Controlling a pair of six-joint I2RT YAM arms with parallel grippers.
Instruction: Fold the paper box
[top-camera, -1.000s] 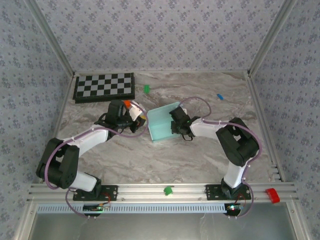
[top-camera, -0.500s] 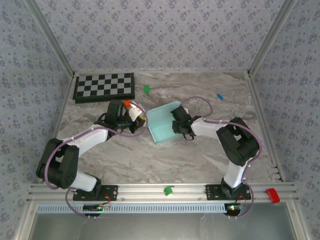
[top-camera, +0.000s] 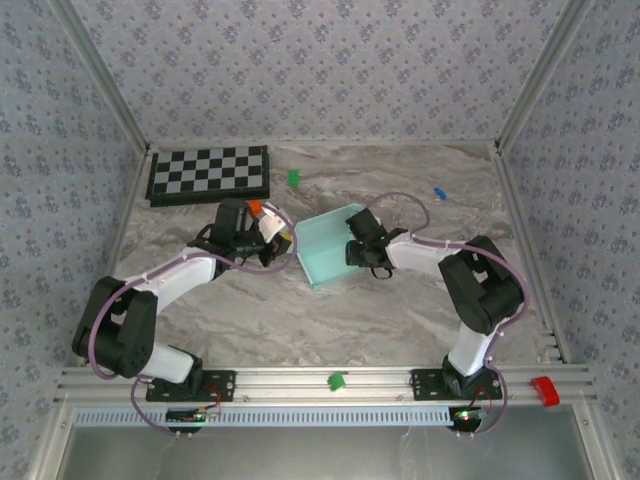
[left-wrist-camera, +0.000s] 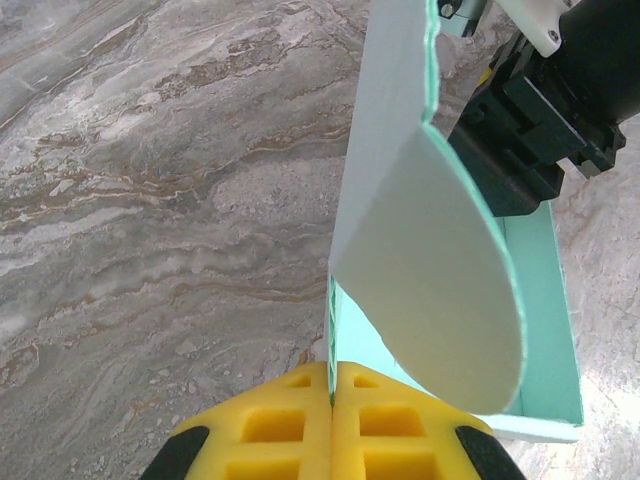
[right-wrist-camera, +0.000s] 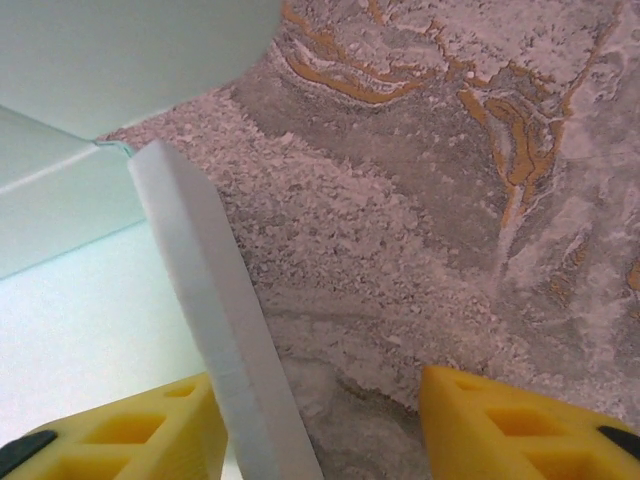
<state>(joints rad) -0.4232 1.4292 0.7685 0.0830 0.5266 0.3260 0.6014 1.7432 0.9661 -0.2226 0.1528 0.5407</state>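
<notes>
The paper box (top-camera: 322, 250) is a pale blue open tray with raised walls, standing mid-table. My left gripper (top-camera: 284, 240) is at its left side. In the left wrist view this gripper (left-wrist-camera: 331, 385) is shut on the thin edge of a box wall (left-wrist-camera: 385, 130), and a rounded flap (left-wrist-camera: 440, 290) leans over the inside. My right gripper (top-camera: 360, 246) is at the box's right side. In the right wrist view it (right-wrist-camera: 320, 425) stands open astride a wall (right-wrist-camera: 205, 290), which rests near the left finger (right-wrist-camera: 140, 430) with a wide gap to the other.
A black-and-white checkerboard (top-camera: 209, 175) lies at the back left. Small pieces sit on the marble table: a green one (top-camera: 293, 178) and a blue one (top-camera: 438, 194) at the back. On the front rail are a green piece (top-camera: 337, 381) and a red one (top-camera: 543, 390).
My right gripper has opened and released the box's right wall, shifting a little toward the back right. The left gripper has kept its hold without moving.
</notes>
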